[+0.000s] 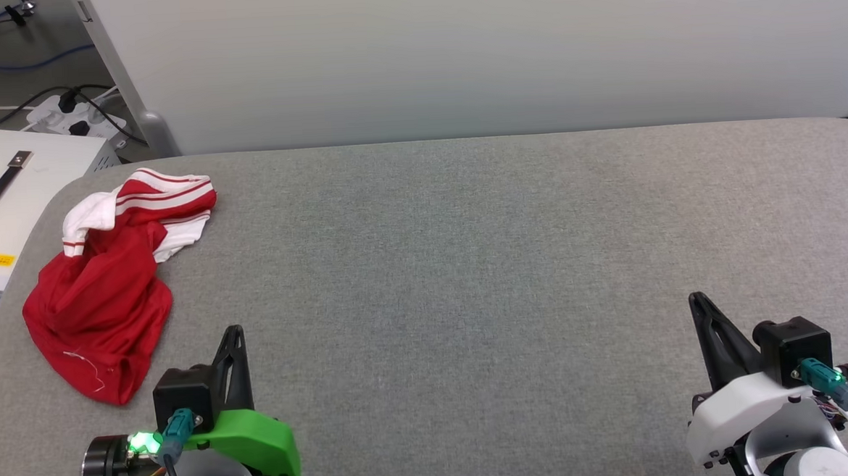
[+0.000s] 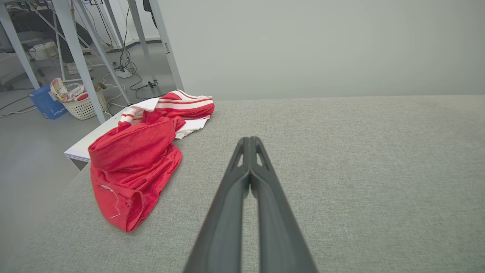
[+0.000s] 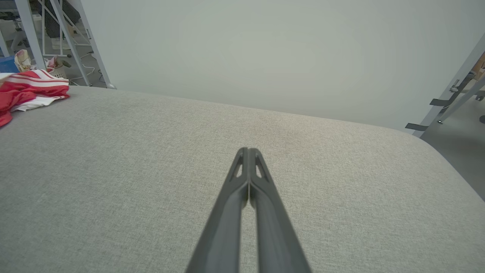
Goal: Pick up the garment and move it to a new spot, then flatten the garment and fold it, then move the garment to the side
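The left jaws and right jaws are each pressed fully together, gripping nothing, well above the grey counter (image 1: 469,265). The garment (image 1: 101,306) lies crumpled by the counter's left edge, near the left jaws but apart from them.

Can't tell front from back on the garment (image 1: 101,313), bunched near the left edge of the counter (image 1: 469,265). Cropped at left in right wrist view. Can't make out what fills the basket (image 2: 89,108).
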Controlling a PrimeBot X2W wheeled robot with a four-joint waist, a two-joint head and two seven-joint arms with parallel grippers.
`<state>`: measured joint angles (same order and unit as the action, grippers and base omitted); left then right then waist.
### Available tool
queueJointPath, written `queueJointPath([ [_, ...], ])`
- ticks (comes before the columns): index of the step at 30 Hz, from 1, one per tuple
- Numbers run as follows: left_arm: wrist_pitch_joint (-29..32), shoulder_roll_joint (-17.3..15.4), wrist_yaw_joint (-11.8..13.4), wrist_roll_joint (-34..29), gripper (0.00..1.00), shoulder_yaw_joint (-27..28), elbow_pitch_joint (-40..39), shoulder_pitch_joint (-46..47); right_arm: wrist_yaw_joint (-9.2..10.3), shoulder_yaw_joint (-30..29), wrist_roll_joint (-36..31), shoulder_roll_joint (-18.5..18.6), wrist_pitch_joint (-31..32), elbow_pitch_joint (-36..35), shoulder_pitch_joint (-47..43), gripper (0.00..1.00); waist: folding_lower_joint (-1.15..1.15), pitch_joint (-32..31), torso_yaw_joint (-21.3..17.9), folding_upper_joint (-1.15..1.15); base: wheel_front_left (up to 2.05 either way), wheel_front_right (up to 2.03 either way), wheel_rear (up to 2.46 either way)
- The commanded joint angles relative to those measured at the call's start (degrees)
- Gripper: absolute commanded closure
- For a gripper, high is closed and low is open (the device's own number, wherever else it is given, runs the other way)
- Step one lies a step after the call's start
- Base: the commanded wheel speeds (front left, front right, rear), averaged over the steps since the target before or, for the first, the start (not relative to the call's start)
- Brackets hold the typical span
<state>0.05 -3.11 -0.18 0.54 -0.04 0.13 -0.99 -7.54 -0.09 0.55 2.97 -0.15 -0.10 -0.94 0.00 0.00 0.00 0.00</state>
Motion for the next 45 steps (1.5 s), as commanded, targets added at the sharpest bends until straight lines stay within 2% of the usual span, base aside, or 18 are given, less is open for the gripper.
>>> queueJointPath([
  [1, -0.05, 0.24, 0.18, -0.54, 1.0, 0.04, -0.13, 0.99, 0.05, 0.09, -0.55, -0.1, 0.15, 0.1, 0.94, 1.0, 0.0, 0.0, 0.0, 0.0, 0.0, 0.0, 0.0],
  [35, -0.05, 0.24, 0.18, -0.54, 1.0, 0.04, -0.13, 0.99, 0.05, 0.09, -0.55, -0.1, 0.15, 0.1, 0.94, 1.0, 0.0, 0.0, 0.0, 0.0, 0.0, 0.0, 0.0],
  [36, 0.0, 0.0, 0.0, 0.0, 0.0, -0.01, 0.0, 0.0, 0.0, 0.0, 0.0, 0.0, -0.01, 0.0, 0.0, 0.0, 0.0, 0.0, 0.0, 0.0, 0.0, 0.0, 0.0],
  [45, -0.63, 0.0, 0.34, 0.59, 0.0, 0.07, -0.11, 0.03, 0.0, -0.43, 0.72, 0.01, -0.62, -0.11, 0.01, 0.0, 0.0, 0.06, 0.0, 0.0, 0.0, 0.0, 0.0],
])
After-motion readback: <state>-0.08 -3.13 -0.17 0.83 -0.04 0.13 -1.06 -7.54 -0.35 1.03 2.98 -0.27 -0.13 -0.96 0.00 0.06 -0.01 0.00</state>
